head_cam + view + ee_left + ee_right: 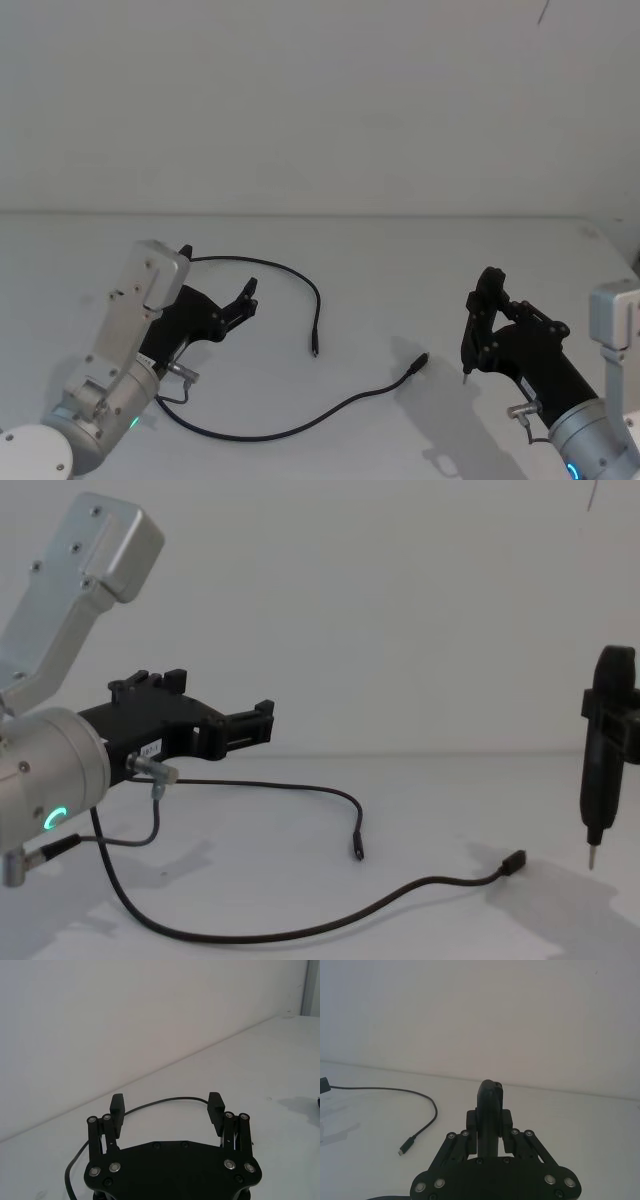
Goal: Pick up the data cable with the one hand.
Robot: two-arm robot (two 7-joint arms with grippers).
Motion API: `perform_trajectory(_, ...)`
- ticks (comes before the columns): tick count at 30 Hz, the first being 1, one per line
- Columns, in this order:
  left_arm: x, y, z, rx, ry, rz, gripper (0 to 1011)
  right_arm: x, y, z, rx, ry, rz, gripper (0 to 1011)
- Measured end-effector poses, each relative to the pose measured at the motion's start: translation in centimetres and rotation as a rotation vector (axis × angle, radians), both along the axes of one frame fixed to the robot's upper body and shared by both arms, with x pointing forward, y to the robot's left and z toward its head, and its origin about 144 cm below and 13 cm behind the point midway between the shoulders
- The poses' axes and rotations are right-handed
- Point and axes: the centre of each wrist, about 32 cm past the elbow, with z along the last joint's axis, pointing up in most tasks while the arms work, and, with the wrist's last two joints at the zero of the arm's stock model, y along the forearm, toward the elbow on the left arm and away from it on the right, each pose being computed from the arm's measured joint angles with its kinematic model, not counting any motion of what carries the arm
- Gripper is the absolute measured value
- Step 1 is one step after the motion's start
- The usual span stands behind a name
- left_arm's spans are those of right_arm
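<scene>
We find the cable (317, 315) on the tabletop (400, 265) between our left claw (217, 270) and right claw (485, 300), which grips a pen (600, 770).

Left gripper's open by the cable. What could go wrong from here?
The data cable is thin and lies flat on the table, so the open left gripper may close over it or scrape the surface. Its loop runs under the left wrist and could snag when lifted. One plug could catch the pen-shaped tool in the right gripper nearby.
</scene>
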Motion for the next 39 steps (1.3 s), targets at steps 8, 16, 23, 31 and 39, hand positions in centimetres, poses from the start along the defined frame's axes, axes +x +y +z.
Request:
perform_trajectory(8,0.0,0.0,0.0,0.0,0.0,0.0,1001,0.0,0.0,0.0,0.0,0.0,0.0,279)
perform_trajectory(16,0.0,0.0,0.0,0.0,0.0,0.0,1001,0.0,0.0,0.0,0.0,0.0,0.0,279)
perform_trajectory(23,0.0,0.0,0.0,0.0,0.0,0.0,1001,0.0,0.0,0.0,0.0,0.0,0.0,279)
perform_trajectory(31,0.12,0.09,0.14,0.004,-0.003,-0.011,1001,0.0,0.0,0.0,0.0,0.0,0.0,279)
perform_trajectory(39,0.46,0.49,0.52,0.022,0.0,-0.072,1001,0.0,0.0,0.0,0.0,0.0,0.0,279)
